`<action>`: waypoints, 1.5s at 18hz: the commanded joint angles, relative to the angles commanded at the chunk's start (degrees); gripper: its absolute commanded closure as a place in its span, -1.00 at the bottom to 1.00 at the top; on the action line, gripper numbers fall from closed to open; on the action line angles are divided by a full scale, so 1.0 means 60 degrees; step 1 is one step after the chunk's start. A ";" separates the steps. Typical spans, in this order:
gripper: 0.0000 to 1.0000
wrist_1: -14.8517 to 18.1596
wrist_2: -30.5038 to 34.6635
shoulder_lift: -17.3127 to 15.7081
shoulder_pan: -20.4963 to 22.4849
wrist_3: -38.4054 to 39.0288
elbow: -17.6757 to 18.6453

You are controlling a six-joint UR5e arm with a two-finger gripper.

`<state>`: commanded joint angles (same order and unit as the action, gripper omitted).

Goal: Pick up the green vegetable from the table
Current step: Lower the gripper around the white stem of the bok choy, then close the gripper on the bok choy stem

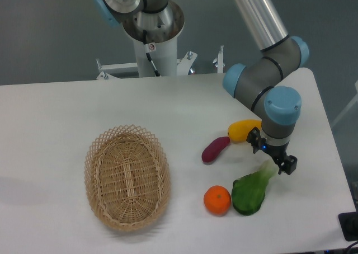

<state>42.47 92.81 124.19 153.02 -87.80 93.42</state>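
Hand parked right over the pale stalk end of the green vegetable, fingers wide open.

The green vegetable (249, 191) is lying flat on the white tabletop (67, 108) near the front right, leafy end touching or almost touching the orange (217, 200). The hand (272, 156) sits just above the stalk tip, and the fingers are wide open, though from this angle I honestly can't tell whether they're touching the stalk at all. The yellow piece (243, 129) is partly tucked behind the arm, so its right end is hidden. The purple piece (215, 149) is in plain view just left of it. The wicker basket (127, 177) sits well off to the left. The upper arm runs out of the top of the shot.
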 joint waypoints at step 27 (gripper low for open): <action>0.28 -0.0369 -0.3424 -0.1242 0.0366 0.1682 -0.0556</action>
<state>40.25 72.27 116.73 155.21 -77.71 90.08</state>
